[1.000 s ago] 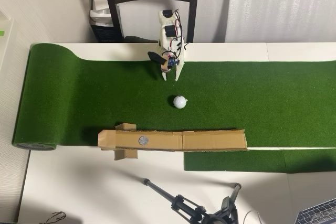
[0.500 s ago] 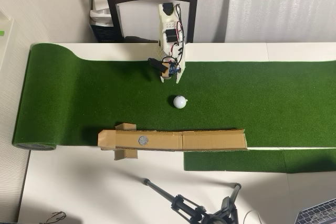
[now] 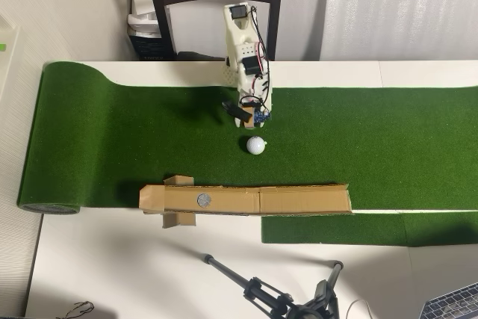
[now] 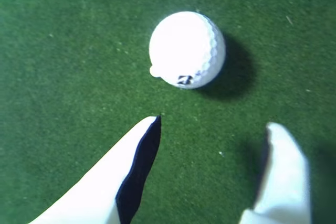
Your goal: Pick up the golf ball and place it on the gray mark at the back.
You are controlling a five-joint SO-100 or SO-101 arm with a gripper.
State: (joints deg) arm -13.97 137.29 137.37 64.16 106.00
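Golf ball (image 4: 187,49) seen on green turf (image 3: 388,140), just ahead of jaws (image 4: 212,135), untouched. Jaws held open, empty. Ball to be centred between fingertips, slightly left in wrist view, before closing. Gray mark (image 3: 202,200) found on cardboard strip (image 3: 299,200), lower-left in overhead view.

Overhead view: fixed high above the tabletop (image 3: 134,274), facing straight down, far enough to take in most of the turf (image 3: 112,147). Wrist view: mounted just behind the fingers (image 4: 131,182), facing down at the turf (image 4: 63,77) from very near. Shared by both: the ball (image 3: 256,145) (image 4: 187,49) and turf around it.
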